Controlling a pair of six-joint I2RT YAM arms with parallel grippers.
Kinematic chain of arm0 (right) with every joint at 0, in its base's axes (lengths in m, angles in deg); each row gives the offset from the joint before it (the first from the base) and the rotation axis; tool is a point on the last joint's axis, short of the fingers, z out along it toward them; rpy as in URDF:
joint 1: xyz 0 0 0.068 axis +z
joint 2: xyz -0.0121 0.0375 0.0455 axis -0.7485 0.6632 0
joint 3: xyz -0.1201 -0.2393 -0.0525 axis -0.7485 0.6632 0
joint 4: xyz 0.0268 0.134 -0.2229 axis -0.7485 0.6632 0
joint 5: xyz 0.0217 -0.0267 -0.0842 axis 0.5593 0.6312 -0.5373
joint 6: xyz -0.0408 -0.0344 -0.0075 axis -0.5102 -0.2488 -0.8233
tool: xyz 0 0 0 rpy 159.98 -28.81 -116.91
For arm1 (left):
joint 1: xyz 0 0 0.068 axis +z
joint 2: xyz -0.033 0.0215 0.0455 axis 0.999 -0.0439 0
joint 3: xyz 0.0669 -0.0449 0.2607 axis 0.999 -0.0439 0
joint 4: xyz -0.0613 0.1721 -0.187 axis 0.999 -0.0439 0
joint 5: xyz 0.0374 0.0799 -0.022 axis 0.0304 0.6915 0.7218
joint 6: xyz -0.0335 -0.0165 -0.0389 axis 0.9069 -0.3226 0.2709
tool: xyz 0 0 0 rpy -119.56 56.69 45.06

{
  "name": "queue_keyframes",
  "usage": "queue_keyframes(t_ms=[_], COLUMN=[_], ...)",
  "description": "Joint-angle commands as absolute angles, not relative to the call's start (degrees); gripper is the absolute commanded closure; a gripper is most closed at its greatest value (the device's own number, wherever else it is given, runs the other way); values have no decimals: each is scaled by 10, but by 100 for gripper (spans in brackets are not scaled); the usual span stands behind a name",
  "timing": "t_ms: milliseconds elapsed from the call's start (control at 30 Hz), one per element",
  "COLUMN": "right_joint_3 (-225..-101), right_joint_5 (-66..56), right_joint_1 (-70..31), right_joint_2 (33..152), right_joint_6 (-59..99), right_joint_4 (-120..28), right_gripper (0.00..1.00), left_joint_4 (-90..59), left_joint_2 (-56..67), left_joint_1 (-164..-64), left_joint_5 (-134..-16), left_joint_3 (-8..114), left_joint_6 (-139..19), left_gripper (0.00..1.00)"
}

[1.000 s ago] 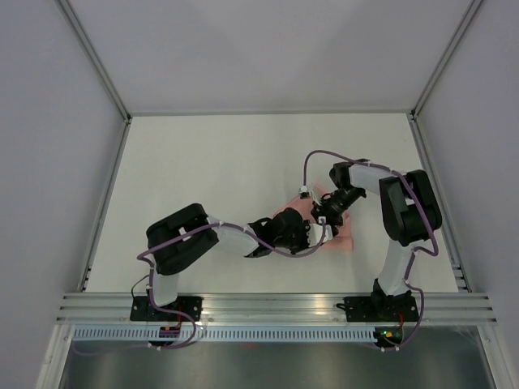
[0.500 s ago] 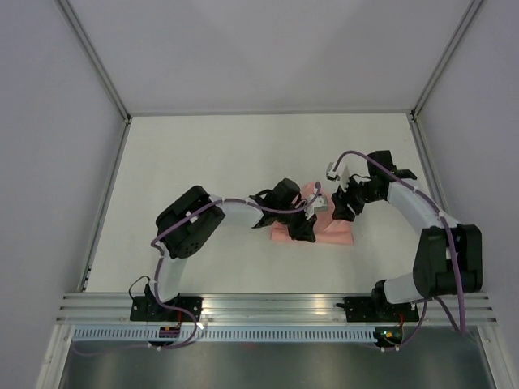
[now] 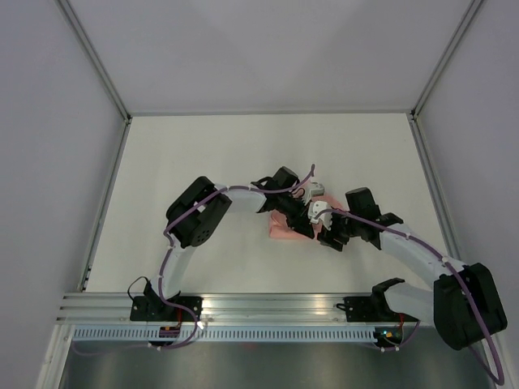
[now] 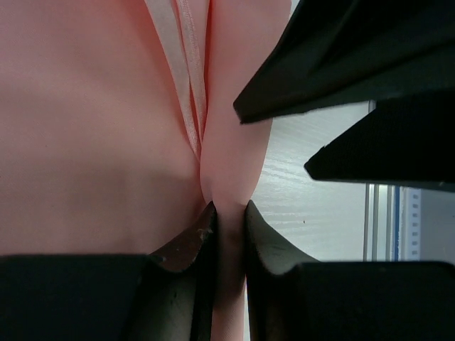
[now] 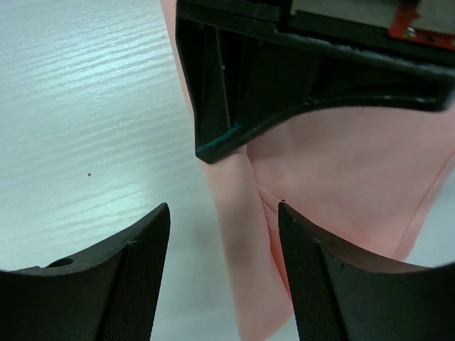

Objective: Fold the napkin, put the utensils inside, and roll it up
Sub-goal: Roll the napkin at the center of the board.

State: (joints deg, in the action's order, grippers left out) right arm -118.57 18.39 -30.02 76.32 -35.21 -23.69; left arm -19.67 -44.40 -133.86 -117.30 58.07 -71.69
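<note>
Salmon-pink cloth: one napkin [image 3: 280, 228], bunched narrow just toward 5 o'clock of the centre of the table [image 3: 203, 154], mostly hidden under both grippers.

Changed within the last second: the visible cloth has shrunk from a wider flat band, and the right arm has dropped its elbow and turned its gripper.

Left gripper [image 4: 227, 217]: one, jaws nearly closed, pinching a raised fold of the napkin.

Right gripper [image 5: 222, 213]: one, jaws wide, straddling a loose strip of cloth and gripping nothing.

Count of utensils: none visible; whether any lie wrapped inside cannot be told.

Judgement: the cloth is being gathered or rolled, and the right gripper looks placed to take the free edge.
</note>
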Motion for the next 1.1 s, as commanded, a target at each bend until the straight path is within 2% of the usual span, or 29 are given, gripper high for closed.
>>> queue_keyframes(t_ms=[0, 333, 533, 633, 667, 700, 733, 767, 833, 933, 1067], right_joint_3=[-1175, -1171, -1175, -1180, -1183, -1185, -1192, -1195, -1204, -1218, -1237], right_joint_5=[151, 122, 125, 126, 129, 131, 134, 138, 145, 160, 185], right_joint_1=[-272, -231, -230, -230, -230, -230, -230, -230, -231, -231, -238], right_joint_2=[779, 852, 878, 892, 894, 900, 910, 915, 925, 940, 966], right_joint_6=[-336, -326, -317, -315, -314, -315, -315, -317, -322, -334, -349], right_joint_4=[-325, -375, -376, -371, -368, -363, -352, -347, -329, -305, -274], right_gripper=[32, 36, 46, 58, 67, 71, 74, 78, 81, 85, 87], left_joint_4=[-293, -296, -297, -300, -300, -300, -299, -300, -294, -274, -246], left_joint_2=[-499, -503, -504, -502, -500, -497, -495, -492, -478, -449, -413], left_joint_1=[-1335, -1335, -1335, -1335, -1335, -1335, -1335, -1335, -1334, -1330, -1315], left_joint_5=[-1141, -1147, -1149, -1142, -1143, -1142, -1135, -1135, -1127, -1108, -1095], left_joint_3=[569, 580, 584, 583, 583, 583, 583, 583, 581, 576, 575], left_joint_6=[-695, -680, -672, -670, -670, -670, -668, -667, -660, -642, -613], left_gripper=[98, 98, 97, 92, 87, 83, 74, 70, 61, 54, 51])
